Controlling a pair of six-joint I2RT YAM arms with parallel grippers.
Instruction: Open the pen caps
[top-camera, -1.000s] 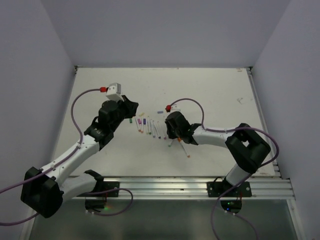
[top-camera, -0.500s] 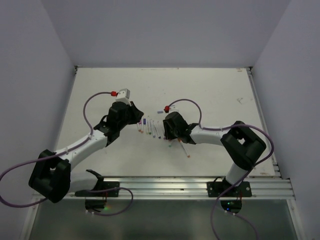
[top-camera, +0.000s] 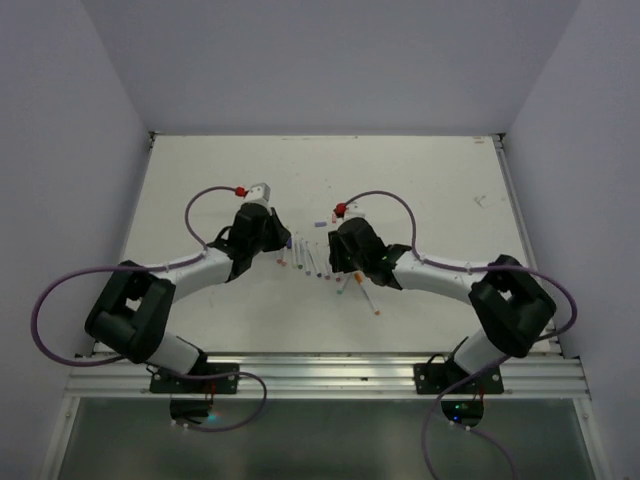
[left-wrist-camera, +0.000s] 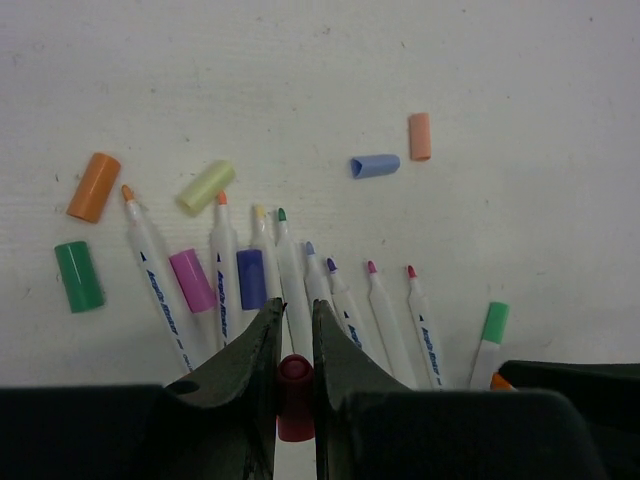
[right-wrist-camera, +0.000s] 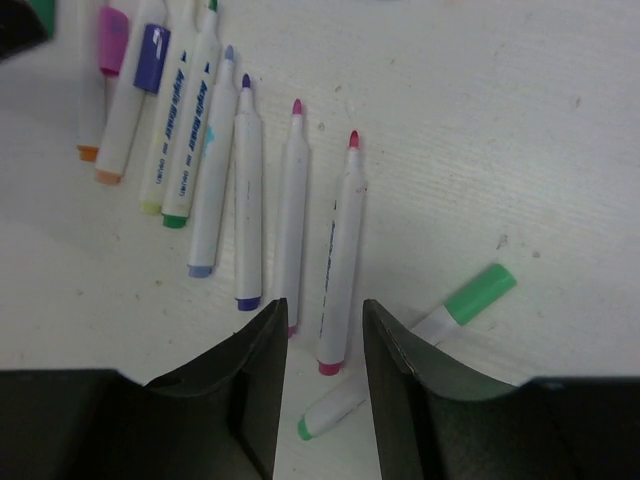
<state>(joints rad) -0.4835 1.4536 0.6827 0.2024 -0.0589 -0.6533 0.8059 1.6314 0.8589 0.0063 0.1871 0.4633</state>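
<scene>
My left gripper (left-wrist-camera: 291, 310) is shut on a dark red pen cap (left-wrist-camera: 294, 388), held just above the near ends of the row of uncapped white pens (left-wrist-camera: 300, 290). Loose pen caps lie around: orange (left-wrist-camera: 94, 186), green (left-wrist-camera: 78, 276), yellow-green (left-wrist-camera: 206, 187), pink (left-wrist-camera: 192, 281), purple (left-wrist-camera: 251, 278), blue (left-wrist-camera: 375, 166) and salmon (left-wrist-camera: 419, 136). My right gripper (right-wrist-camera: 322, 340) stands open, its jaws either side of the rear end of the red-tipped pen (right-wrist-camera: 340, 250), not touching it. A pen with its green cap (right-wrist-camera: 480, 293) on lies slanted beside the right jaw. From above, both grippers (top-camera: 283, 243) (top-camera: 335, 262) flank the pen row.
An orange-ended pen (top-camera: 371, 301) lies apart, nearer the front edge on the right. The white table (top-camera: 440, 200) ends at walls behind and at both sides, with the metal rail (top-camera: 330, 370) in front. Both purple cables loop above the arms.
My left arm has swung right and inward with the red cap to the pen row. The right gripper's jaws have widened, and it has risen slightly.
</scene>
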